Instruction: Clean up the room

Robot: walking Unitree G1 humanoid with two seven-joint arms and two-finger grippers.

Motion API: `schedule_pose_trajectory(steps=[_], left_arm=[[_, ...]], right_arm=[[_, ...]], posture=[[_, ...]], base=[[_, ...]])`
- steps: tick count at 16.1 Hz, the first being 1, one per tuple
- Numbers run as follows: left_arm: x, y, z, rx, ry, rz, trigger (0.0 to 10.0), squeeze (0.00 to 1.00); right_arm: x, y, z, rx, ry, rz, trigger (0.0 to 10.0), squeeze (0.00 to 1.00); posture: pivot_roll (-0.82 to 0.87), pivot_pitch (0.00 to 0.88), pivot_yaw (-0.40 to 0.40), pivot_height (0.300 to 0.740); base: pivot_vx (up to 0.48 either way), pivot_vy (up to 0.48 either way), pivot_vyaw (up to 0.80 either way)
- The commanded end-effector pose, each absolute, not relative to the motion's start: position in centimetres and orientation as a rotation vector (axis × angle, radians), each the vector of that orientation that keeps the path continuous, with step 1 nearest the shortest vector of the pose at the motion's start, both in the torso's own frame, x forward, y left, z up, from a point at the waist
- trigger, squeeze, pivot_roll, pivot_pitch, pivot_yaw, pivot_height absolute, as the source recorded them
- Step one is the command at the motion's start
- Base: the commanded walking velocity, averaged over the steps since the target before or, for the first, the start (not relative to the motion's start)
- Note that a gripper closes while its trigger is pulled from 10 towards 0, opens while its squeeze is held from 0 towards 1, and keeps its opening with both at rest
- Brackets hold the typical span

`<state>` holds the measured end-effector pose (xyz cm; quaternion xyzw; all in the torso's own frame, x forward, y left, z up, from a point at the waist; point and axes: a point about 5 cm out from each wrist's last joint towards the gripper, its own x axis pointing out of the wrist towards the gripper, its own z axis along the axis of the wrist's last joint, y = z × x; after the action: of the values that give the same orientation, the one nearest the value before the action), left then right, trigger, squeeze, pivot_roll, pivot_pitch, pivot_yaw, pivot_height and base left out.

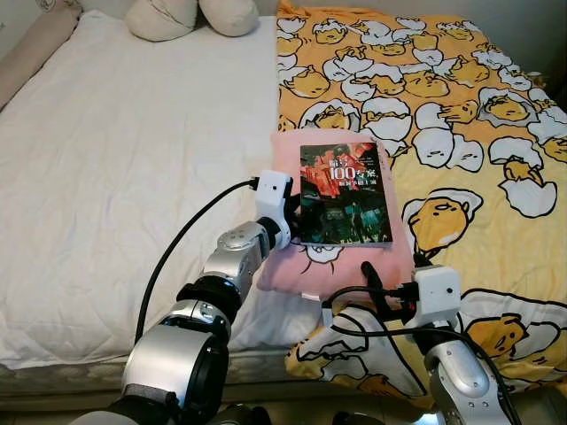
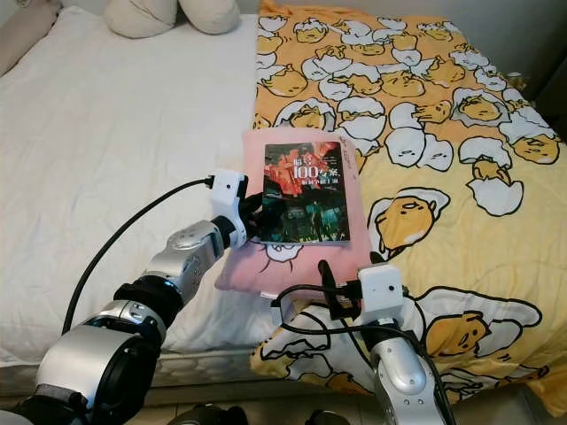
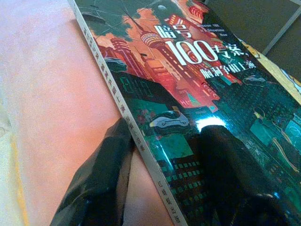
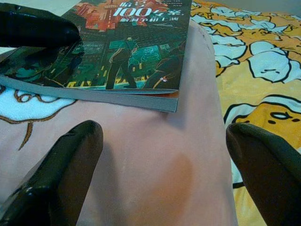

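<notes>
A paperback book (image 1: pixel 344 193) with a dark city cover and white "100" title lies flat on a pink pillow (image 1: pixel 288 270) in the middle of the bed. My left gripper (image 1: pixel 294 208) is at the book's left edge. In the left wrist view it (image 3: pixel 164 134) is open astride the book's edge, with one finger on the cover and the other pressed beside the spine. My right gripper (image 1: pixel 376 285) hovers over the pillow's near corner, just short of the book's near edge (image 4: pixel 122 42). Its fingers (image 4: pixel 70 160) are spread wide and hold nothing.
A white sheet (image 1: pixel 115 177) covers the bed's left half and a yellow egg-cartoon blanket (image 1: pixel 461 115) the right half. Two cream cushions (image 1: pixel 177 16) lie at the head. The mattress front edge (image 1: pixel 71 367) runs just below my arms.
</notes>
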<state>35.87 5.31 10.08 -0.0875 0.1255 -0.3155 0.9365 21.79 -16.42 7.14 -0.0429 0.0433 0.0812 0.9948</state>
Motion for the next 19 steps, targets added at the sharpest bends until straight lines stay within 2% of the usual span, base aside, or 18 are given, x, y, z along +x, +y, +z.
schedule_pose_trajectory(steps=[1, 6, 11, 14, 17, 18, 19], left_arm=[[35.5, 5.3, 9.3, -0.181, 0.285, -0.656, 0.0, 0.00], [35.6, 5.9, 9.4, -0.234, 0.284, -0.628, 0.0, 0.00], [36.6, 7.8, 10.7, -0.429, 0.233, -0.554, 0.0, 0.00], [36.7, 8.2, 11.2, -0.477, 0.206, -0.561, 0.0, 0.00], [37.5, 9.6, 13.9, -0.612, 0.096, -0.522, 0.0, 0.00], [37.9, 10.8, 15.5, -0.621, 0.026, -0.480, 0.0, 0.00], [37.9, 12.2, 17.3, -0.494, -0.084, -0.444, 0.0, 0.00]], right_arm=[[21.9, -16.4, 6.8, -0.095, 0.102, 0.168, 10.0, 0.00], [22.4, -16.4, 6.9, -0.099, 0.097, 0.174, 10.0, 0.00], [22.9, -16.4, 7.1, -0.098, 0.085, 0.175, 10.0, 0.00], [23.0, -16.3, 7.0, -0.090, 0.090, 0.173, 10.0, 0.00], [23.3, -16.3, 7.0, -0.088, 0.089, 0.173, 10.0, 0.00], [23.4, -16.3, 7.1, -0.090, 0.087, 0.172, 10.0, 0.00], [23.7, -16.3, 7.2, -0.091, 0.082, 0.171, 10.0, 0.00]], posture=[[-0.14, 0.065, 0.036, 0.740], [-0.13, 0.049, 0.033, 0.740], [-0.12, 0.040, 0.026, 0.740], [-0.12, 0.038, 0.027, 0.740], [-0.11, 0.034, 0.029, 0.740], [-0.11, 0.033, 0.029, 0.740], [-0.10, 0.028, 0.028, 0.740]], base=[[0.000, 0.000, 0.00], [0.000, 0.000, 0.00], [0.000, 0.000, 0.00], [0.000, 0.000, 0.00], [0.000, 0.000, 0.00], [0.000, 0.000, 0.00], [0.000, 0.000, 0.00]])
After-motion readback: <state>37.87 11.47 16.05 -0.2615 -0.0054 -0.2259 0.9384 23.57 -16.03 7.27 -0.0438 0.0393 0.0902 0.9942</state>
